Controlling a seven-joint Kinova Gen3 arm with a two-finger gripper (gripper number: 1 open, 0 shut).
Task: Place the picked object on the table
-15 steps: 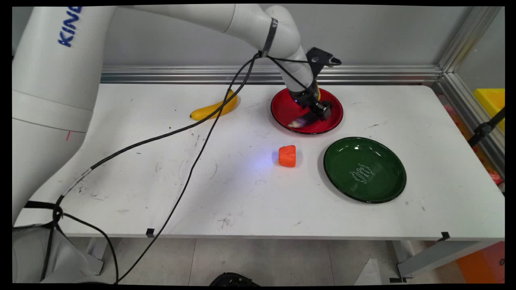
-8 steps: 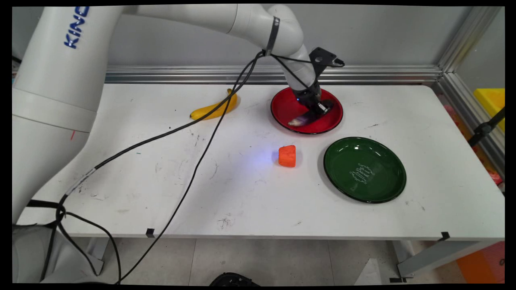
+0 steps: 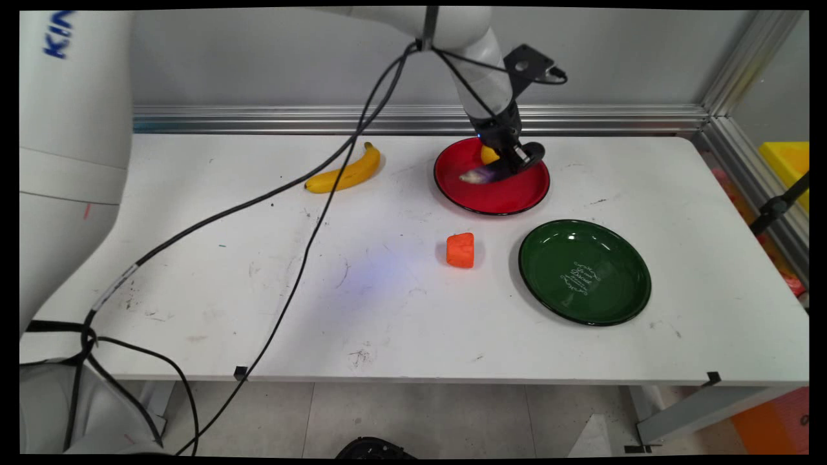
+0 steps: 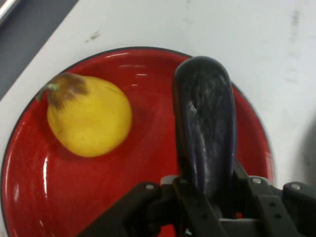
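Now | jaws clamped on eggplant point(image 4: 205, 128) | above red plate point(image 4: 29, 197)

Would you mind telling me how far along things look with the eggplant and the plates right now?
In hand: the gripper is shut on the eggplant, held above the red plate. A yellow pear lies on that plate. The green plate holds nothing. The banana and the orange block lie on the table, away from the gripper.

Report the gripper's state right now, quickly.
Gripper: shut on the dark purple eggplant, held above the red plate.
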